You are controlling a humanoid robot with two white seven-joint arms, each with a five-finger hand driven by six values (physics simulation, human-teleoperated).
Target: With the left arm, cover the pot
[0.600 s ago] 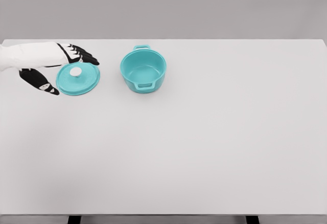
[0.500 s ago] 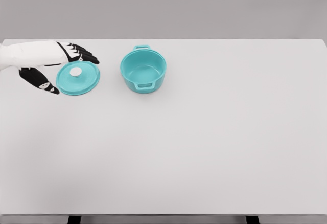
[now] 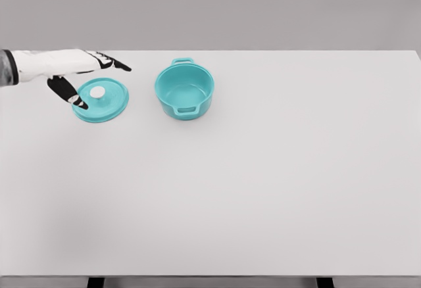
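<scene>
Left hand [image 3: 84, 71], reaching in level from the left edge on its white forearm, fingers spread and holding nothing: the dark fingers [image 3: 115, 63] extend rightward past the far rim of the teal lid [image 3: 100, 100], the thumb [image 3: 68, 91] angles down at its left edge. The lid lies flat on the white table [image 3: 263, 183] (white knob uppermost). The open teal pot [image 3: 185, 90] stands just to its right, apart from it.
</scene>
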